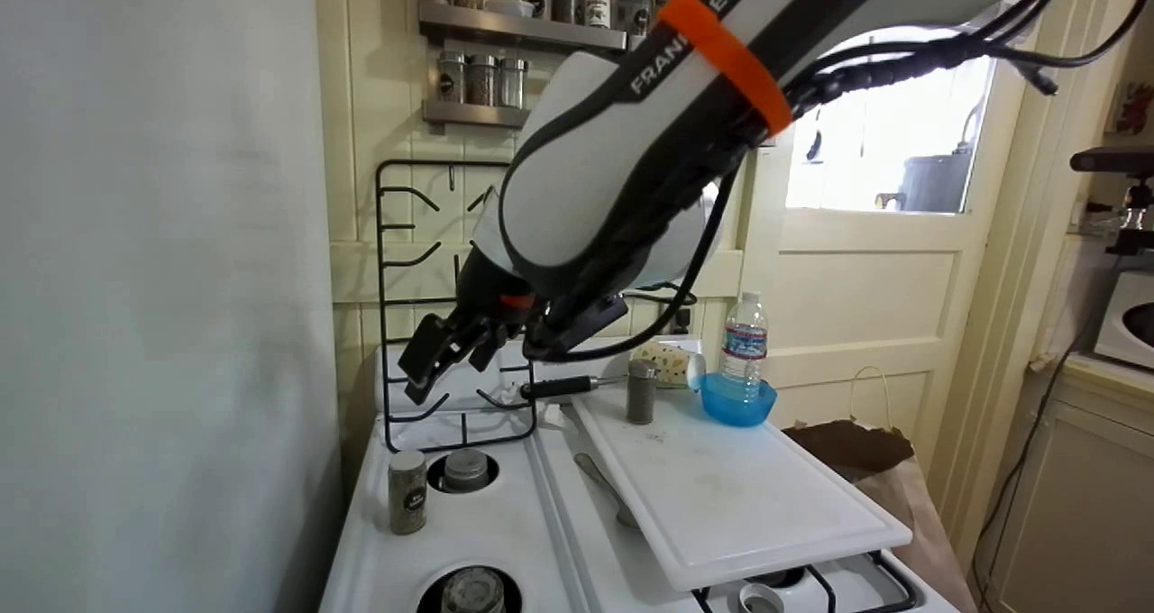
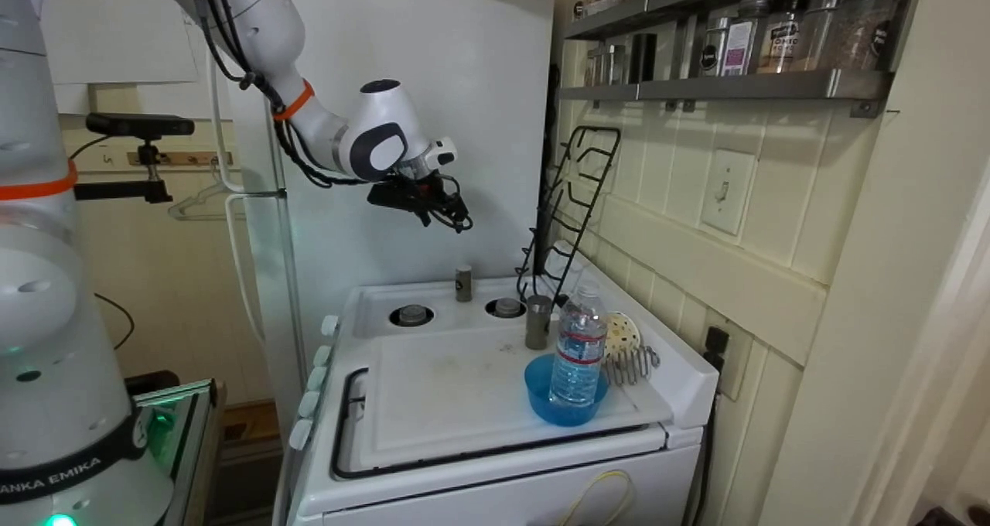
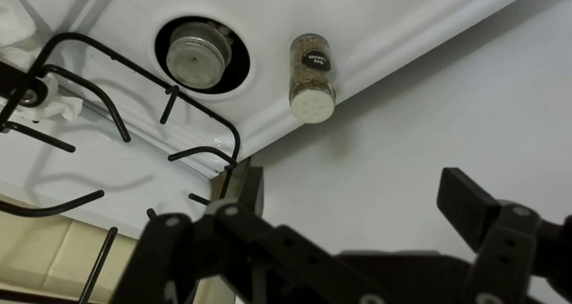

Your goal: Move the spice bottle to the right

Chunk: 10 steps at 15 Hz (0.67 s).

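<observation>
Spice bottle stood upright on the worktop, just beside the burner that was nearest to the leaning grate, on the side of this burner turned away from the cutting board. The gripper hung well above the burner; its two fingers were wide apart, and they held nothing.

As for the handling, the bottle was, I judged, rather light, because only dry brown pieces showed through its clear wall, and the dark label said "Bay Leaves". The wall looked stiff and smooth, so it could slip under a weak hold; it might be glass, though I could not tell this with certainty, and then a fall or a hard knock would be dangerous for it. The best place to take hold was probably the middle of the round body, one finger on each opposite side, with the bottle kept vertical. The white top seemed a less good place: it had what looked like small holes, it might turn loose, and at a tilt some content could come out.
</observation>
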Tool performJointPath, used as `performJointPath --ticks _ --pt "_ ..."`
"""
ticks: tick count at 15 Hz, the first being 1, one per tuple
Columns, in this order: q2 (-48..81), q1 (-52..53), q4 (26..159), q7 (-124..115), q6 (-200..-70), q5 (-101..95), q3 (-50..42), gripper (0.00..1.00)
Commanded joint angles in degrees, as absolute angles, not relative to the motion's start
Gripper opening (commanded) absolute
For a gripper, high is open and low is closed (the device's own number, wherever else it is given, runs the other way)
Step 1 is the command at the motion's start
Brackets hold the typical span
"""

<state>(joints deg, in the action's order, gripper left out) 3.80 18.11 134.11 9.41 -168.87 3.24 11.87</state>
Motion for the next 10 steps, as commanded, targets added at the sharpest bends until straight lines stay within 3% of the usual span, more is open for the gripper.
performJointPath --ticks 1,10 --pt "7.37 20.06 133.37 -2.75 -169.07 -11.71 7.43 1.0" --pt "19.68 21.17 124.56 -4.41 -170.3 -13.56 8.64 1.0"
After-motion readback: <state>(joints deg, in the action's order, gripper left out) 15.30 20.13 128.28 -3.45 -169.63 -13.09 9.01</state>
